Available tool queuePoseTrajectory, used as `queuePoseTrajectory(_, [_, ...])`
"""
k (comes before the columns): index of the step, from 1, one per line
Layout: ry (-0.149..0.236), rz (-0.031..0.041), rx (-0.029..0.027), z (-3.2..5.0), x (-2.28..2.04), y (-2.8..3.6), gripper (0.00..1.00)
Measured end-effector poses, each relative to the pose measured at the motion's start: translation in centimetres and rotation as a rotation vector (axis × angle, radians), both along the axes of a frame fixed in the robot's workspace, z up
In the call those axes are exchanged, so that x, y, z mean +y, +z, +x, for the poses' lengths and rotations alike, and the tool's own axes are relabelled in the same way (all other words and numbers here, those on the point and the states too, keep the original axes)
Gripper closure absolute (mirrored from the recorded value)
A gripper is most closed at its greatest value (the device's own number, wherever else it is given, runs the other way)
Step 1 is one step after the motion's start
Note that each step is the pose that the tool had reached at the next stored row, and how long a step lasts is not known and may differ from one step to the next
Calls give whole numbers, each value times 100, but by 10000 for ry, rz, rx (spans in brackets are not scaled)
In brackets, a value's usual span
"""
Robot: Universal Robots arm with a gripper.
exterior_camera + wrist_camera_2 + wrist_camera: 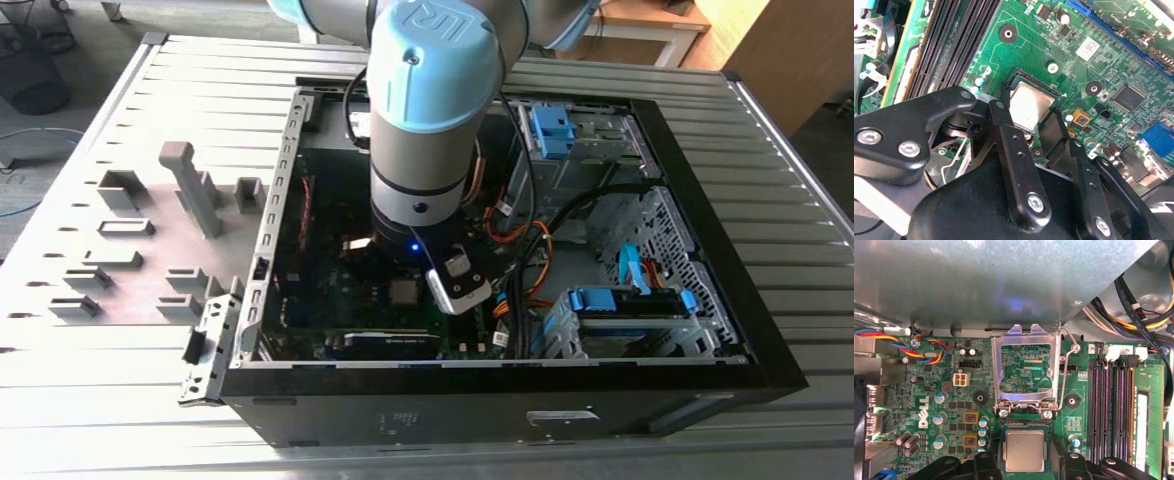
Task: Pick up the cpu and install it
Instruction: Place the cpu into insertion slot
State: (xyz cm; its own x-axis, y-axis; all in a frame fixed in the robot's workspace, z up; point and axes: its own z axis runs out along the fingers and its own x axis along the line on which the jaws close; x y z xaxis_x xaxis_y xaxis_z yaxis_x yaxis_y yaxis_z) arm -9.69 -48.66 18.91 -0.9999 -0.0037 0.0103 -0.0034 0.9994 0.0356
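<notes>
End effector (1025, 464) astride seated cpu (1025, 447), arm (424, 130) upright

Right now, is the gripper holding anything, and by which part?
Yes, the cpu. The chip lies in its socket directly under the gripper, and the gripper grips its edges.

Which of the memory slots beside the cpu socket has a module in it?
The one farthest from the cpu: it holds a green module. The nearer slots are bare and black.
</notes>
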Motion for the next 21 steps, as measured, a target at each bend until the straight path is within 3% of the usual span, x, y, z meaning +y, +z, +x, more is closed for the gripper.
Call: queuePoseTrajectory(21, [0, 1, -1, -11, 0, -14, 53])
